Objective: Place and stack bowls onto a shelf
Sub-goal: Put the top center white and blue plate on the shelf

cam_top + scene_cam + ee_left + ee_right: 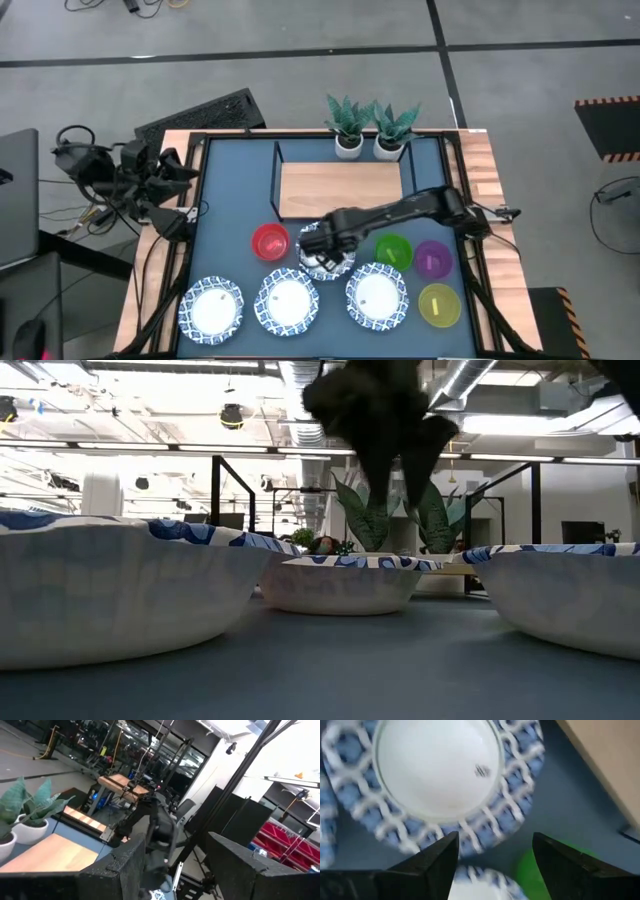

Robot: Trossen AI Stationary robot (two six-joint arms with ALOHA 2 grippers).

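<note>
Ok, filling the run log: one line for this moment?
right claw: open above patterned bowl | left claw: open, parked at table's left | shelf: bare

Patterned bowl (437, 770), upper centre of the right wrist view: matt white paper look, slightly crinkled, blue lattice rim.
Shelf (340, 187), centre of the high view: pale matt wood board with visible grain, thin black metal wire frame.
Tabletop (225, 215): dark-blue matt surface, smooth.
Small bowls, red (270, 241), green (394, 249), purple (433, 259), yellow (439, 304): plain, plastic-looking, slight sheen.
Right gripper (495, 855) fingers (432, 865): black matt, plastic-looking.
Plant pots (349, 145): smooth white.
</note>
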